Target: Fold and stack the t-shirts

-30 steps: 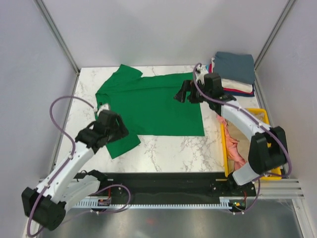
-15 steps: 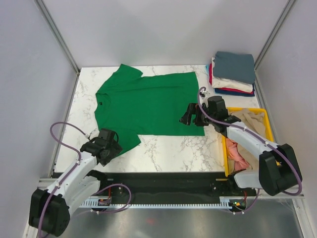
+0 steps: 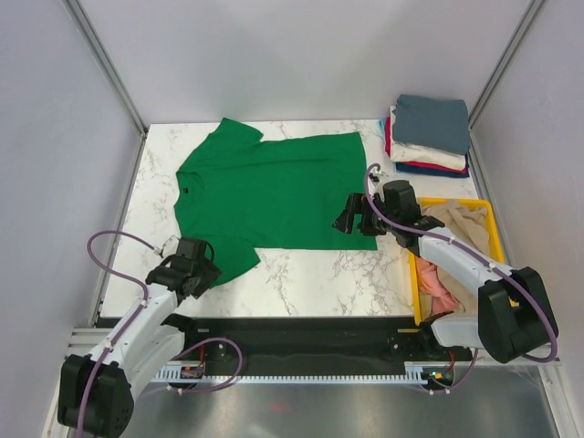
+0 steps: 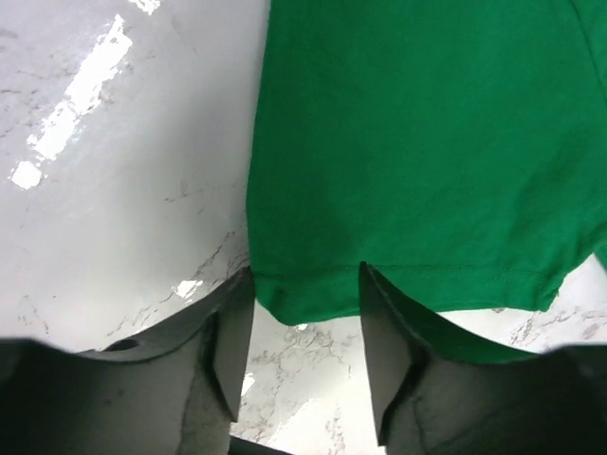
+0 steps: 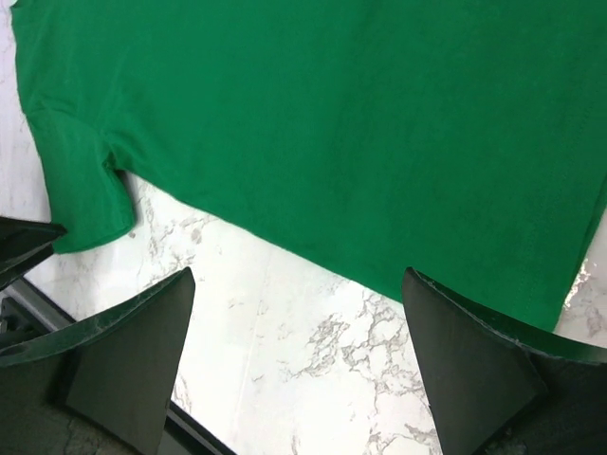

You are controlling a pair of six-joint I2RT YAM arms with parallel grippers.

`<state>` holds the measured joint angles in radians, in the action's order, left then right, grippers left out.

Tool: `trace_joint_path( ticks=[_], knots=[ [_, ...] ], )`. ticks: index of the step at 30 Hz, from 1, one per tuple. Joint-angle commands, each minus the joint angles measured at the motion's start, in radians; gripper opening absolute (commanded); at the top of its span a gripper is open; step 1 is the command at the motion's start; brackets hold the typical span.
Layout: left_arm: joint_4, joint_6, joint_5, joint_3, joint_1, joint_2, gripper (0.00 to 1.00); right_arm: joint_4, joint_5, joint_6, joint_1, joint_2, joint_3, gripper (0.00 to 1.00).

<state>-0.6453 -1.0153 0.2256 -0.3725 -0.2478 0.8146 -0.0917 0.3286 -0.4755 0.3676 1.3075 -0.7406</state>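
Note:
A bright green t-shirt (image 3: pixel 274 187) lies spread flat on the marble table, neck to the left. My left gripper (image 3: pixel 193 266) is open and low at the near-left sleeve. In the left wrist view the sleeve hem (image 4: pixel 313 299) lies between the tips of my left gripper (image 4: pixel 305 280), not pinched. My right gripper (image 3: pixel 352 215) is open wide at the shirt's near-right hem corner. In the right wrist view the right gripper (image 5: pixel 296 284) hangs over bare marble, with the green shirt (image 5: pixel 332 123) just beyond the fingertips. A stack of folded t-shirts (image 3: pixel 429 135), slate blue on top, sits at the back right.
A yellow bin (image 3: pixel 415 274) at the right edge holds loose beige (image 3: pixel 456 224) and salmon pink (image 3: pixel 436 287) shirts. The right arm reaches across its middle. Grey walls close in both sides and the back.
The left gripper drew back toward the near edge to the sleeve hem. The right gripper moved from the shirt's far right side to its near-right corner. The shirt lies as before.

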Motion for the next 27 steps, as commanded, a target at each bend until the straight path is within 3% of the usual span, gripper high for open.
trace_joint_path(
  ticks=[1, 7, 12, 20, 27],
  knots=[
    [0.108, 0.001, -0.026, 0.024, 0.004, -0.002, 0.53, -0.009, -0.086, -0.034, 0.001, -0.01, 0.032, 0.98],
    [0.174, 0.02, -0.049, 0.064, 0.004, 0.003, 0.19, -0.042, -0.272, -0.142, 0.001, -0.091, 0.148, 0.98],
    [0.158, 0.05, -0.022, 0.021, 0.004, -0.051, 0.02, -0.057, -0.352, -0.279, 0.001, -0.178, 0.25, 0.97],
    [0.137, 0.118, 0.035, -0.008, 0.004, -0.121, 0.02, -0.069, -0.459, -0.302, 0.005, -0.116, 0.264, 0.91],
    [0.157, 0.124, 0.031, 0.018, 0.005, -0.149, 0.02, -0.003, -0.445, -0.302, 0.005, 0.01, 0.234, 0.72]
  ],
)
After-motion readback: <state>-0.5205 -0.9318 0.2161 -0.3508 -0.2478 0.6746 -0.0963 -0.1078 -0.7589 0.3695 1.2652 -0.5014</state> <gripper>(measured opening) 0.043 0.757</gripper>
